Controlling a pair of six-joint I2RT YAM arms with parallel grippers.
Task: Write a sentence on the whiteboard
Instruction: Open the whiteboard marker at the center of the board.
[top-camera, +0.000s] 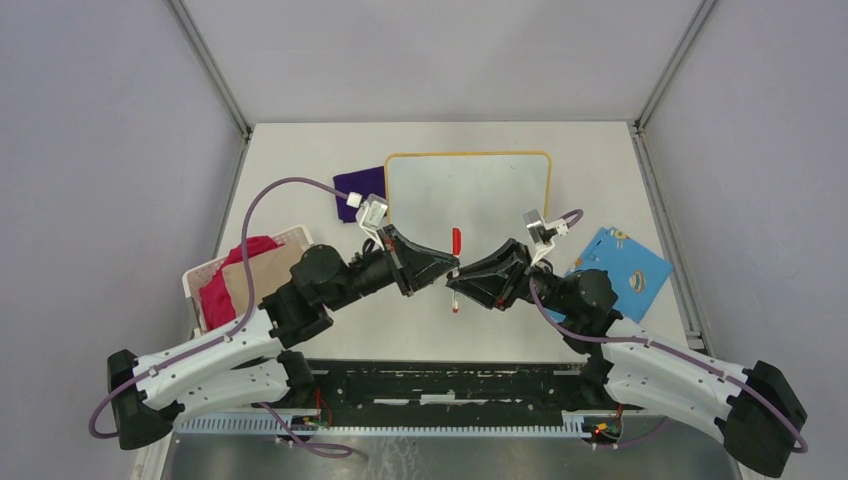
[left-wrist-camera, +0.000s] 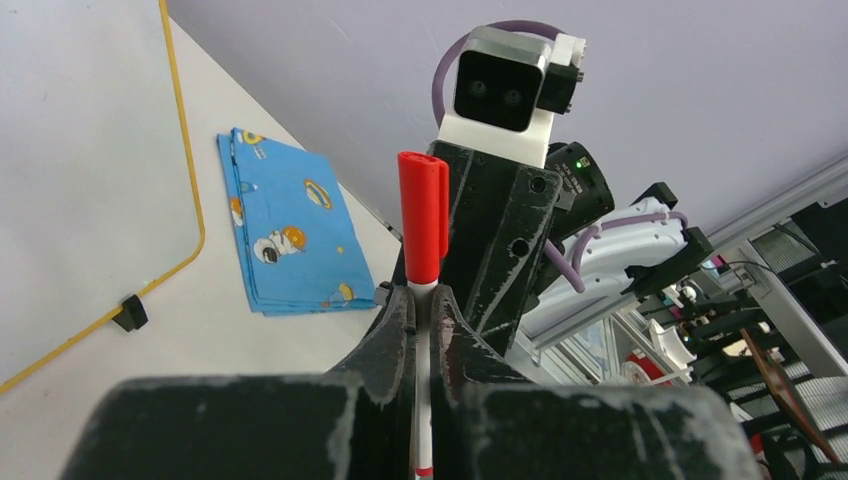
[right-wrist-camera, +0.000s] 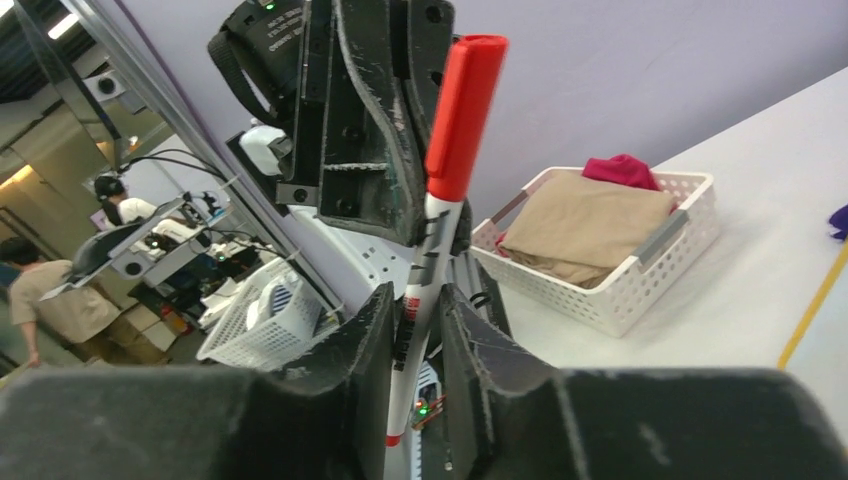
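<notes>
The whiteboard (top-camera: 467, 195) lies flat at the table's middle back, white with a thin yellow frame; its near corner also shows in the left wrist view (left-wrist-camera: 80, 150). No sentence shows on its face. A marker (top-camera: 456, 243) with a red cap and white barrel is held upright above the board's near edge. My left gripper (top-camera: 451, 268) is shut on the barrel (left-wrist-camera: 423, 225) just below the cap. My right gripper (top-camera: 459, 281) faces it from the other side, its fingers still closing around the same barrel (right-wrist-camera: 463, 110). Only the left fingertips (left-wrist-camera: 427, 300) (right-wrist-camera: 417, 305) pinch the marker.
A blue printed folded cloth lies right of the board. A white basket (top-camera: 192, 285) (right-wrist-camera: 640, 285) with tan and pink cloths stands at the left. A purple cloth (top-camera: 358, 185) lies at the board's left edge. Angled walls enclose the table.
</notes>
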